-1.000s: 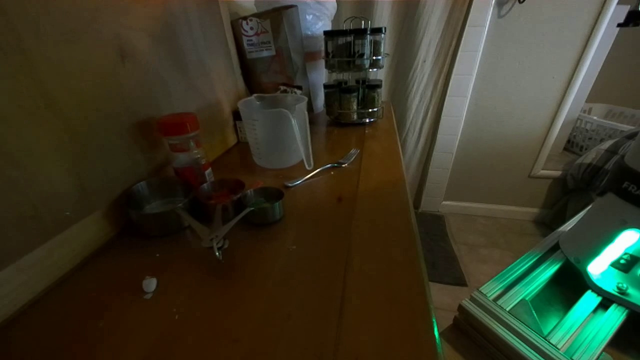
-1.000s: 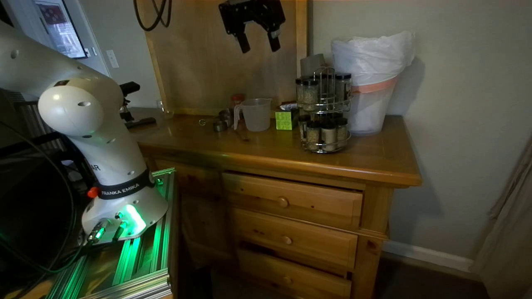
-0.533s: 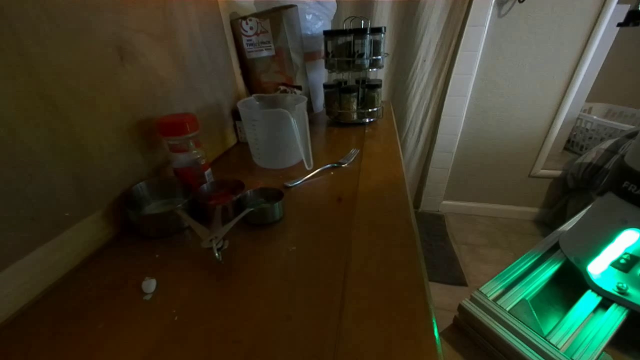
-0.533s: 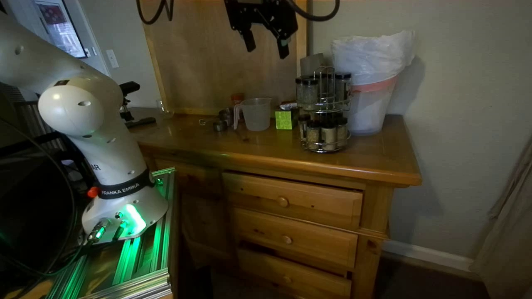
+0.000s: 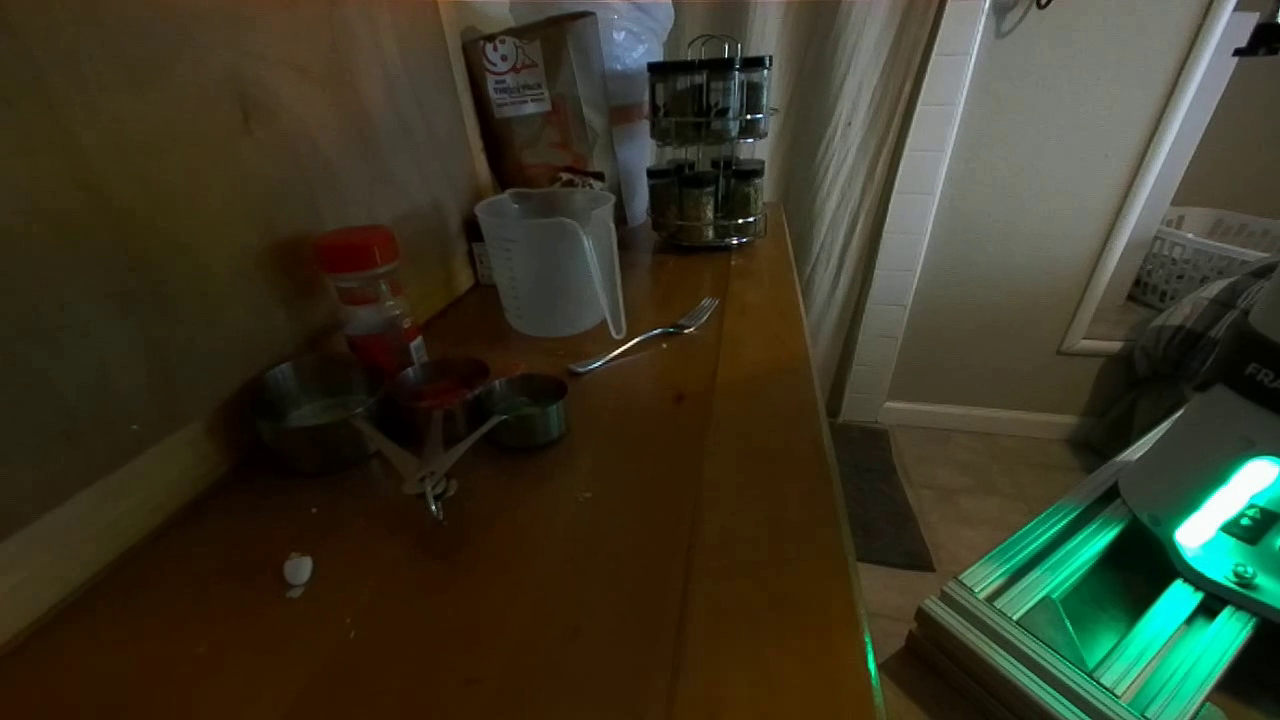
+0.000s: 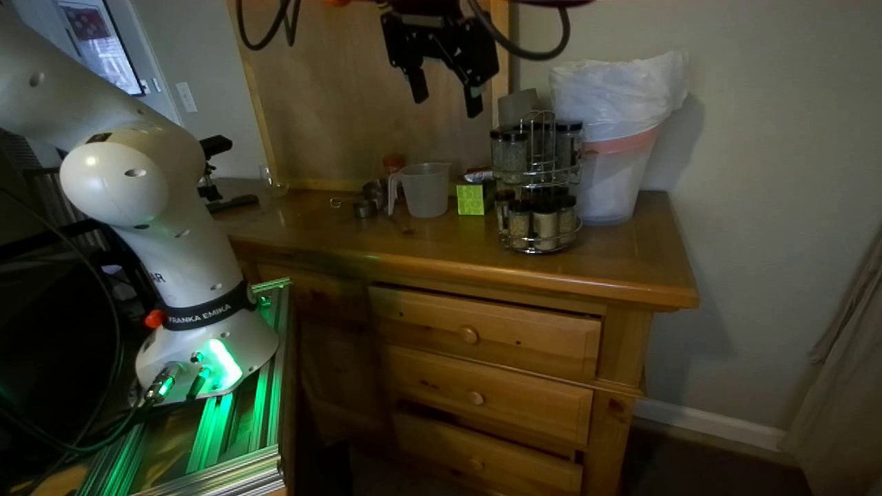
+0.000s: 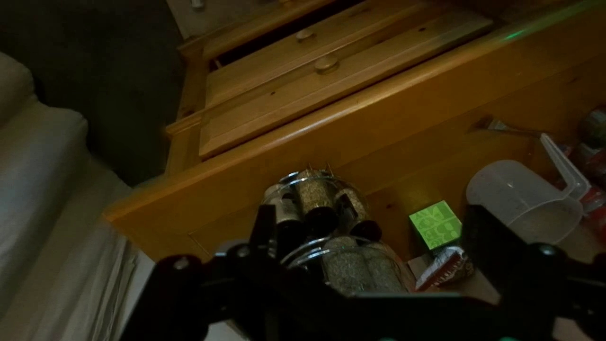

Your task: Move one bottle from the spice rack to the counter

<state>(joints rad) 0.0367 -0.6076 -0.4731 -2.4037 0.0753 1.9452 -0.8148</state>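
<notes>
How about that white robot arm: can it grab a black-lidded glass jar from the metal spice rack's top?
Probably yes: the open black gripper hangs higher, and an exterior view shows nothing between it and the top jars. Their close spacing may be tricky.

the counter (image 6: 441, 244) is orange-brown, the drawers (image 6: 510, 337) honey-coloured with small dark knots. the spice rack (image 6: 537, 249) is silver, its jars (image 6: 545, 226) black-lidded over dull green and tan contents. the gripper (image 6: 446, 103) is black; the arm (image 6: 186, 255) white, with a black band (image 6: 204, 316) lettered in white and a light (image 6: 225, 364) glowing bright green. the box (image 7: 435, 226) is lime green with a paler pattern, the pitcher (image 5: 548, 275) cloudy white, the fork (image 5: 658, 332) and measuring cups (image 5: 530, 412) silver, the paper bag (image 5: 570, 130) brown with reddish print on its white label (image 5: 516, 78), the tall container (image 5: 372, 300) red-capped, the bin liner (image 6: 617, 93) white.
</notes>
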